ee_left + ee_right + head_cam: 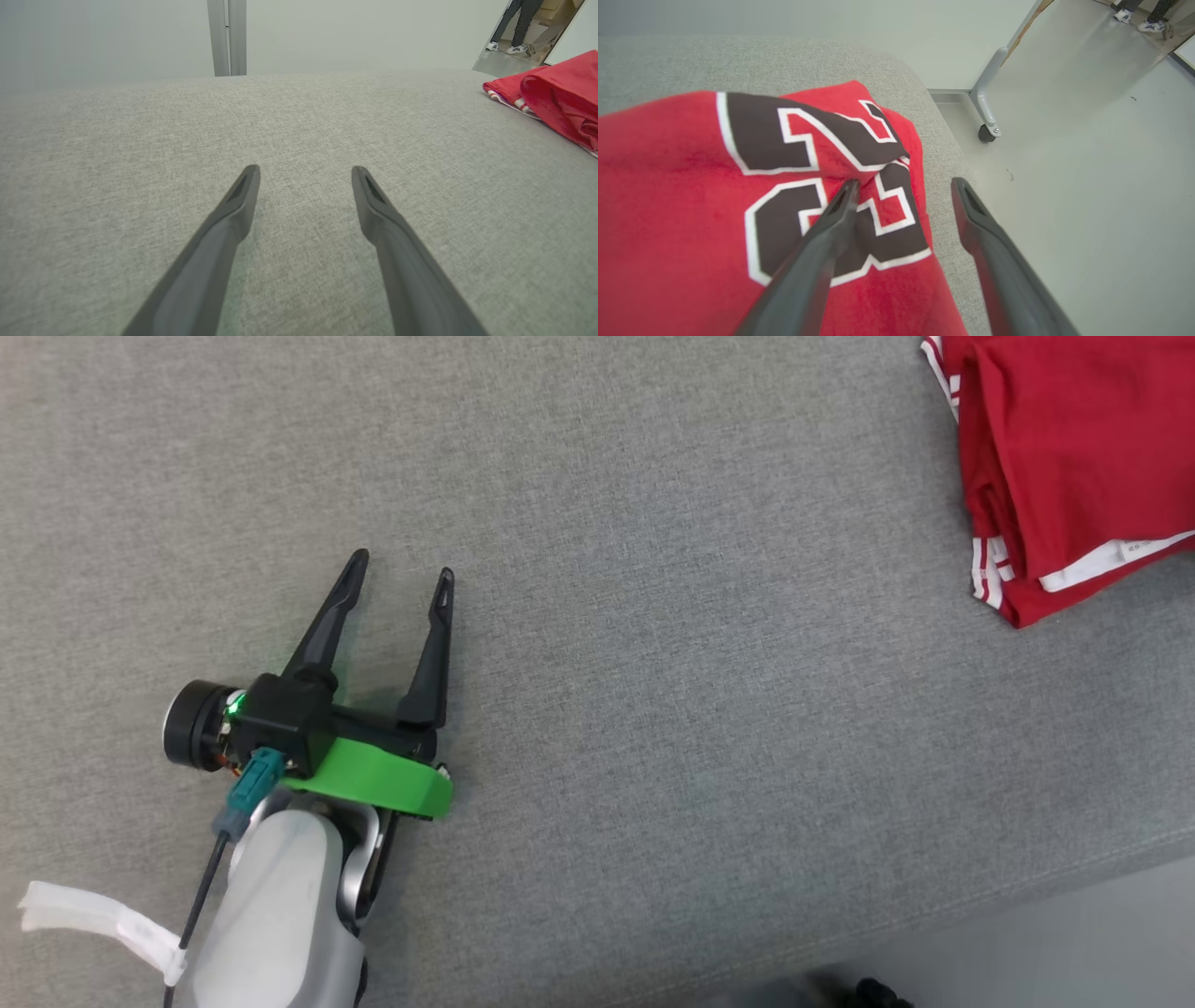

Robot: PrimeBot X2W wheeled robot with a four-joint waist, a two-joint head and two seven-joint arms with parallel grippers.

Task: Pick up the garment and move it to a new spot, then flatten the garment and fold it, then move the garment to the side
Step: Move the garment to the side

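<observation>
The garment (1083, 467) is a red jersey with white trim, lying folded at the far right of the grey cushion (653, 616). My left gripper (401, 569) moves open above the cushion at the lower left, far from the garment, nothing between its fingers. From the left wrist the garment (556, 93) lies at the right edge, beyond the open left gripper (306, 175). The right wrist view looks down on the garment (691, 210), with black, white-edged numbers. My right gripper (906, 186) is open just above it; its left finger (836, 210) is over the cloth, the right one over the cushion's edge.
The cushion's front edge (934, 924) runs along the lower right, with pale floor below. A wheeled metal leg (987, 112) stands on the floor beside the cushion's end. A person's feet (507, 46) stand far off in a doorway.
</observation>
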